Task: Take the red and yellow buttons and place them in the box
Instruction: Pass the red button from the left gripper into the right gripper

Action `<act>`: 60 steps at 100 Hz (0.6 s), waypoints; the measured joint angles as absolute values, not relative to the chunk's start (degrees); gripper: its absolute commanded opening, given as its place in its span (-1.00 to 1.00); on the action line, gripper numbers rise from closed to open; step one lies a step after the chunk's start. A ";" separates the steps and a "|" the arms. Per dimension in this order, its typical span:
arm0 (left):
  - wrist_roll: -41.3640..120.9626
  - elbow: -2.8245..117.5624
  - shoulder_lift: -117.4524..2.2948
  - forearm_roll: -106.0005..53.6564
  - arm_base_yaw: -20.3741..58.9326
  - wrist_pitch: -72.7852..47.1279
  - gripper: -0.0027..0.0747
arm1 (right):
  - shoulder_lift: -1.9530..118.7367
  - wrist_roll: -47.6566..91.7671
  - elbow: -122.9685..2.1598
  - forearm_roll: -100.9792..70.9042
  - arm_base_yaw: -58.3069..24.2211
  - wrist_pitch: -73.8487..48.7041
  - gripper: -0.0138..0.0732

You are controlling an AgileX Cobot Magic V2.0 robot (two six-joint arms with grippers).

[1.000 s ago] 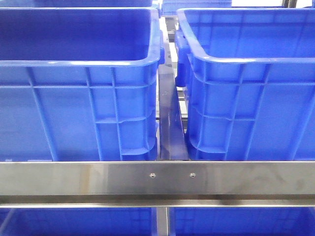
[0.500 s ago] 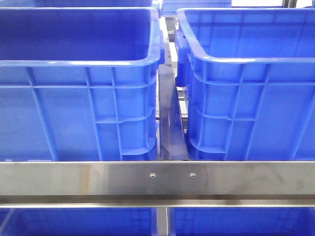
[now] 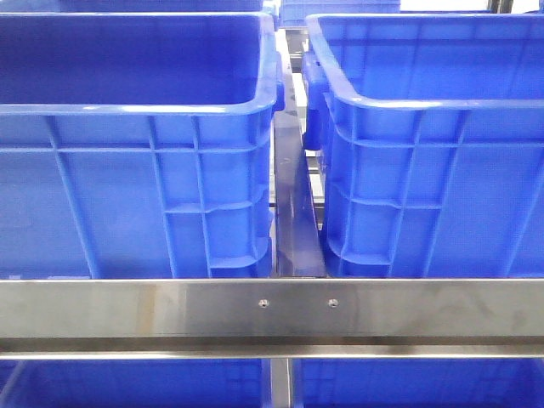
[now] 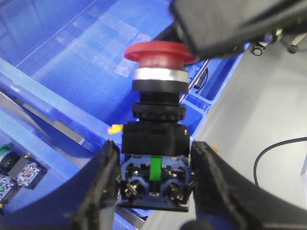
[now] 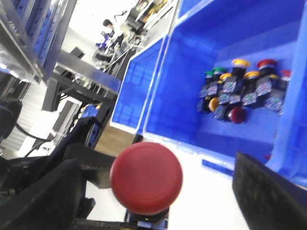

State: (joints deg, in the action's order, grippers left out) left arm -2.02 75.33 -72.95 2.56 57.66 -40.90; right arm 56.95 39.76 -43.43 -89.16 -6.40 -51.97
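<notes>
Left wrist: red button (image 4: pixel 156 143) between jaws

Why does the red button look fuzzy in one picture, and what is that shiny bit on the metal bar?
Right wrist view: the red button sits very close, so it blurs. Left wrist view: it looks sharper. Front view: the metal bar shows soft glare.

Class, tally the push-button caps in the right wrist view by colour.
Red round caps: 4, one nearby, three in the blue plastic crate
Yellow round caps: 4
Green round caps: 1, perhaps 2; blurred
Total: 9 or 10
</notes>
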 measured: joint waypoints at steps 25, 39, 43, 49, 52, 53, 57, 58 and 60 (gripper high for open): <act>-2.02 75.33 -72.95 2.56 57.66 -40.90 -0.98 | 59.17 40.92 -43.66 -89.92 -11.18 -50.18 0.58; -2.02 75.33 -72.95 2.56 57.66 -40.90 -0.98 | 59.59 41.18 -44.60 -90.37 -11.61 -50.07 0.18; -2.02 75.33 -72.95 2.56 57.66 -40.90 -0.98 | 59.59 41.18 -44.84 -90.51 -11.61 -50.07 0.05; -2.02 75.33 -72.95 2.56 57.66 -40.90 -0.98 | 59.59 41.23 -45.01 -90.63 -11.61 -49.83 -0.13; -2.02 75.33 -72.95 2.56 57.66 -40.90 -0.98 | 59.59 41.23 -45.01 -90.63 -11.61 -49.70 -0.22; -2.02 75.33 -72.95 2.56 57.66 -40.90 -0.98 | 59.61 41.23 -45.01 -90.63 -11.61 -49.70 -0.24; -2.02 75.33 -72.95 2.56 57.66 -40.79 -0.98 | 59.61 41.23 -45.01 -90.63 -11.61 -49.58 -0.33; -2.02 75.33 -72.95 2.56 57.66 -40.79 -0.98 | 59.61 41.23 -45.01 -90.63 -11.61 -49.59 -0.34; -2.02 75.33 -72.95 2.56 57.66 -40.79 -0.98 | 59.71 41.23 -45.01 -90.63 -11.61 -49.59 -0.37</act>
State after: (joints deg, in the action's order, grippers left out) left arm -2.02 75.33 -72.95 2.56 57.66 -40.79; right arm 59.71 41.23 -45.01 -90.63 -11.61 -49.59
